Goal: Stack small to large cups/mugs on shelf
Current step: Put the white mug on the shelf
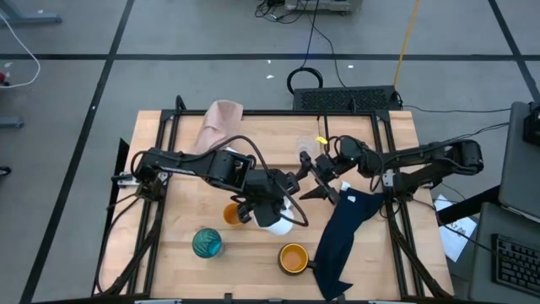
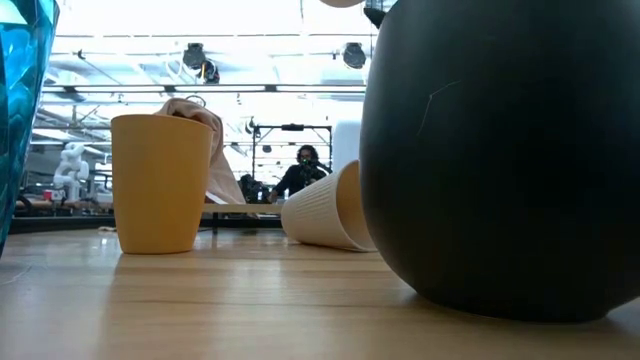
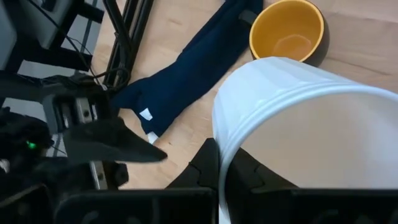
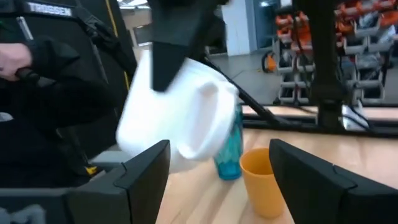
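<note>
white mug (image 3: 298, 124) clamped by its rim in the left gripper (image 1: 272, 209); right gripper (image 1: 314, 179) jaws apart beside it.

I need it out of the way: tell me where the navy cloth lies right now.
In the high view the navy cloth lies on the table's right half, running from below the right end effector down to the front edge, just right of the orange-yellow mug.

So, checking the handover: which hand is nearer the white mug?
Left. The left hand is shut on the white mug; the right hand, open, waits just beside it.
</note>
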### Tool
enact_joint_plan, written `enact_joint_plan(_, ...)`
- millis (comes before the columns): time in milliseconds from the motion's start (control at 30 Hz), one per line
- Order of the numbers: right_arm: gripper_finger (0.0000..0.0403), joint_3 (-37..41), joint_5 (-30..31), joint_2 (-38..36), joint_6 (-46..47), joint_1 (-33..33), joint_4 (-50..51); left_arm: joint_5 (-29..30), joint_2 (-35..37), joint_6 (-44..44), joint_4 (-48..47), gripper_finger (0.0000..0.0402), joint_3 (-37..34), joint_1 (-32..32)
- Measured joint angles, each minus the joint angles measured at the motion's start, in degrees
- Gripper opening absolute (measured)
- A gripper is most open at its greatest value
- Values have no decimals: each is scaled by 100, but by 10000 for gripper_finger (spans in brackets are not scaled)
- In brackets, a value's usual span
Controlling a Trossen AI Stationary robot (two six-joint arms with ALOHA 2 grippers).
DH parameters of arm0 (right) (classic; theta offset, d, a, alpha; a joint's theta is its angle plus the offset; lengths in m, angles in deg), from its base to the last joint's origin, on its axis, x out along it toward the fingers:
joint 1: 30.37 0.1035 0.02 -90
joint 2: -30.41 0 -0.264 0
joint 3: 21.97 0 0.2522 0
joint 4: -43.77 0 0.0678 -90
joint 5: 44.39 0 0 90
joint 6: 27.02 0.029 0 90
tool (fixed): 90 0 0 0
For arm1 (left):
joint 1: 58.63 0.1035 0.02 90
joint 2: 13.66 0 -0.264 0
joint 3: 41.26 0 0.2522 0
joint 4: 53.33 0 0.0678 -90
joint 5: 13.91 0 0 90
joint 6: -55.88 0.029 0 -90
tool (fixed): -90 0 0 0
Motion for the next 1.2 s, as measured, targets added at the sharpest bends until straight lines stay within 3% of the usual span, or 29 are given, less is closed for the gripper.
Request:
enact_joint_plan(433,263,-2,-358,862,684,-79,-1458,0,2,30,58,3,0,15)
enact_joint_plan(800,263,-481,-609,1240,723,91,-1478,1,2,-59,80,3,0,55)
enact_joint_plan(1200,263,-487,-590,1236,614,133,-1342,2,2,-122,75,4,0,55)
